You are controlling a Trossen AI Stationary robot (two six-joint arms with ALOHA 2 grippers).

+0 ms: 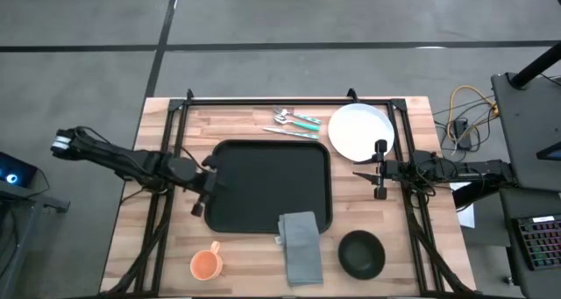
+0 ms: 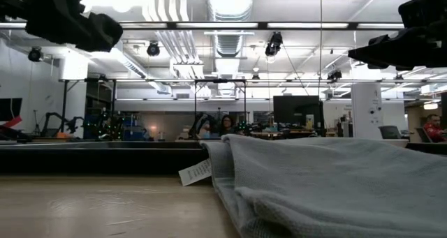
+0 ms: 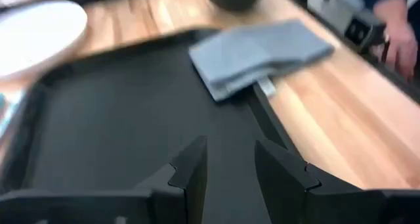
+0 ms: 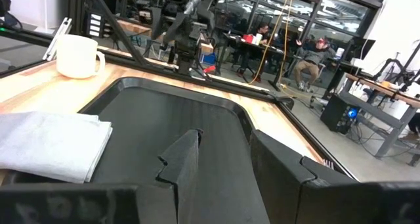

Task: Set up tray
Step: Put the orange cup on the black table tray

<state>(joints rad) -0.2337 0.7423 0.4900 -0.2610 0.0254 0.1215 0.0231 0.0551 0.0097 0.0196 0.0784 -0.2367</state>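
Roughly, near edge to far edge of the high view:

Near row: an orange cup (image 1: 205,264) sat at lower left, a dark bowl (image 1: 361,253) at lower right, and a grey napkin (image 1: 301,245) lay between them, its upper part overlapping the tray's near rim.

Tray: the tray (image 1: 267,185) lay at the centre of the wooden table (image 1: 421,277), bare apart from the napkin's corner.

Left gripper: the left gripper (image 1: 209,184) hung at the tray's left rim, fingers parted and holding nothing; its wrist view looked across the black surface.

Right gripper: the right gripper (image 1: 379,169) waited just right of the tray, between plate and bowl, fingers apart and empty.

Far row: a white plate (image 1: 360,131) sat at upper right, beside the tray's far right corner; cutlery (image 1: 294,124) with teal handles lay just left of it, beyond the far rim.

Step in hand, as a judgement: nothing seemed loaded yet, so a first pick was due. The plate looked the natural start for the right gripper, taken by its rim, lifted clear of the tray's raised edge and set flat, leaving room for the rest.

Risk: the napkin straddling the rim could drag.
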